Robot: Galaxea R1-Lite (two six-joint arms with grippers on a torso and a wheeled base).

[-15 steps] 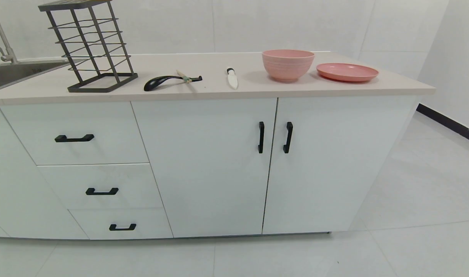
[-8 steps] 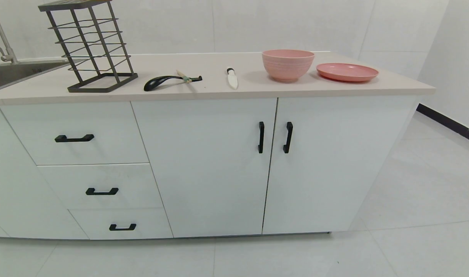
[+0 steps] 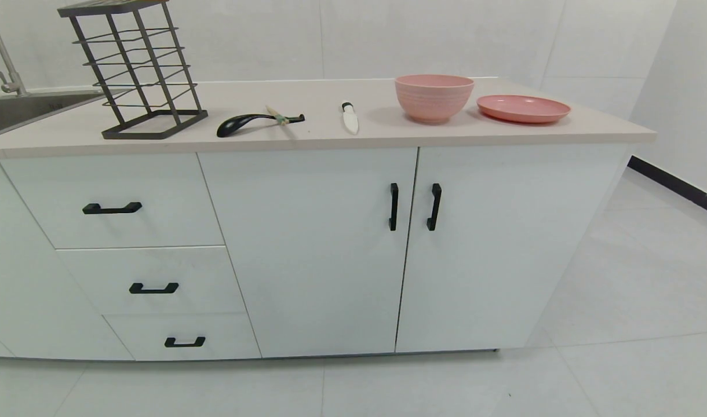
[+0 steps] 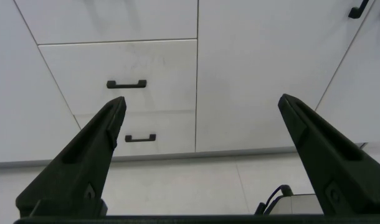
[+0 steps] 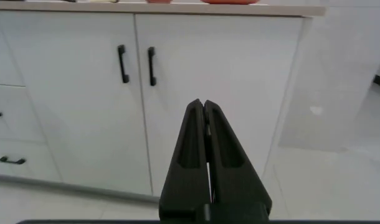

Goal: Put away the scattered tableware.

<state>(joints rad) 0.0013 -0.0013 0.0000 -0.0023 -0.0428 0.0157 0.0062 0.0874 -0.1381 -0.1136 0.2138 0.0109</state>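
On the beige countertop (image 3: 342, 139) lie a black spoon (image 3: 240, 123), a pair of chopsticks (image 3: 277, 116) crossing its handle, and a white knife with a black handle (image 3: 350, 118). A pink bowl (image 3: 434, 97) stands to their right, with a pink plate (image 3: 523, 108) beyond it. My left gripper (image 4: 199, 106) is open and empty, held low before the drawers (image 4: 126, 84). My right gripper (image 5: 204, 106) is shut with nothing in it, low in front of the cabinet doors (image 5: 137, 65).
A black wire rack (image 3: 136, 69) stands at the counter's left, beside a steel sink (image 3: 17, 110) with a tap. Below are three drawers (image 3: 113, 207) with black handles and two doors (image 3: 414, 207). Tiled floor spreads out to the right.
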